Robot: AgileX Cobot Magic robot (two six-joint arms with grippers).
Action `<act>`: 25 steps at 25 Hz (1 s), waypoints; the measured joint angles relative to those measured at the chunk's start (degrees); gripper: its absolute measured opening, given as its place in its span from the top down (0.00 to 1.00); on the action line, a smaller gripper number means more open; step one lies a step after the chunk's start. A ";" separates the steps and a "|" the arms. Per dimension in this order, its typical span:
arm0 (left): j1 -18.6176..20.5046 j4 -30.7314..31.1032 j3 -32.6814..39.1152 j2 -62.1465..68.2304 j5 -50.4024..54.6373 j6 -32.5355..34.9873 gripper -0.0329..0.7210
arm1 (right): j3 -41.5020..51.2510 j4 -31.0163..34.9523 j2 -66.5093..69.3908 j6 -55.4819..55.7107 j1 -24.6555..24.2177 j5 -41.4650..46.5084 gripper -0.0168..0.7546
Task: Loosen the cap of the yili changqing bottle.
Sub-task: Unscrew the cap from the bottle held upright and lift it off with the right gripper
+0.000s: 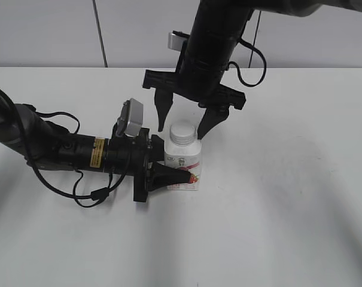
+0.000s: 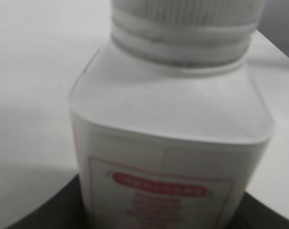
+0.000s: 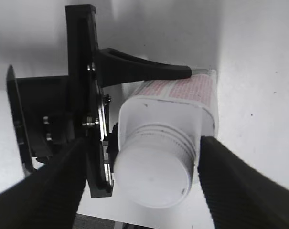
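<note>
The yili changqing bottle [image 1: 184, 164] stands upright on the white table, white with a red-pink label. Its white ribbed cap [image 1: 183, 132] is on the neck. My left gripper [image 1: 172, 174] comes in from the left and is shut on the bottle's lower body; the left wrist view is filled by the bottle [image 2: 170, 157] with the cap's rim [image 2: 187, 12] at the top. My right gripper [image 1: 183, 122] hangs open above, its fingers either side of the cap and apart from it. The right wrist view shows the cap [image 3: 154, 174] between the open fingers [image 3: 142, 183], the bottle [image 3: 175, 102], and the left gripper.
The white table [image 1: 288, 209] stretches around the bottle. The left arm with its cables [image 1: 61, 149] lies along the table at the left. A grey panelled wall [image 1: 49, 30] runs behind the table.
</note>
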 joint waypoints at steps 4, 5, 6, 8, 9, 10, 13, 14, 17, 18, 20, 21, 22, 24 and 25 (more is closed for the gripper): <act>0.00 0.00 0.00 0.00 0.00 0.00 0.46 | 0.98 0.00 0.00 0.00 0.04 0.06 0.26; 0.00 0.00 0.00 0.00 0.00 0.00 0.46 | 0.98 0.00 0.00 0.00 0.04 0.06 0.27; 0.00 0.00 0.00 0.00 0.00 0.00 0.46 | 0.98 0.00 0.00 -0.06 0.04 0.06 0.30; 0.00 0.00 0.00 0.00 0.00 0.00 0.46 | 0.98 -0.06 0.00 -0.06 0.04 0.06 0.37; 0.00 0.00 0.00 0.00 0.00 0.00 0.46 | 0.98 -0.25 0.00 -0.06 0.04 0.11 0.39; 0.00 0.00 0.00 0.00 0.00 0.00 0.46 | 0.98 -0.42 0.00 -0.06 0.04 0.25 0.41; 0.00 0.00 0.00 0.00 0.00 0.00 0.46 | 0.98 -0.47 0.00 -0.06 0.04 0.30 0.42; 0.00 0.00 0.00 0.00 0.00 0.00 0.46 | 0.98 -0.47 0.00 -0.06 0.04 0.30 0.43; 0.00 0.00 0.00 0.00 0.00 0.00 0.46 | 0.98 -0.52 0.00 -0.25 0.04 0.30 0.45; 0.00 0.00 0.00 0.00 0.00 0.00 0.46 | 0.98 -0.52 0.00 -0.55 0.04 0.30 0.45; 0.00 0.00 0.00 0.00 0.00 0.00 0.46 | 0.98 -0.52 0.00 -1.46 0.04 0.36 0.45; 0.00 0.00 0.00 0.00 0.00 0.05 0.46 | 0.98 -0.52 0.00 -2.08 0.04 0.36 0.45; 0.00 0.00 0.00 0.00 0.00 0.10 0.46 | 0.98 -0.52 0.00 -3.16 0.04 0.38 0.45; 0.00 0.00 0.00 0.00 0.00 0.15 0.46 | 0.98 -0.46 0.00 -6.29 0.04 0.49 0.45; 0.00 0.00 0.00 0.00 0.00 0.15 0.46 | 0.98 -0.46 0.00 -8.72 0.04 0.59 0.46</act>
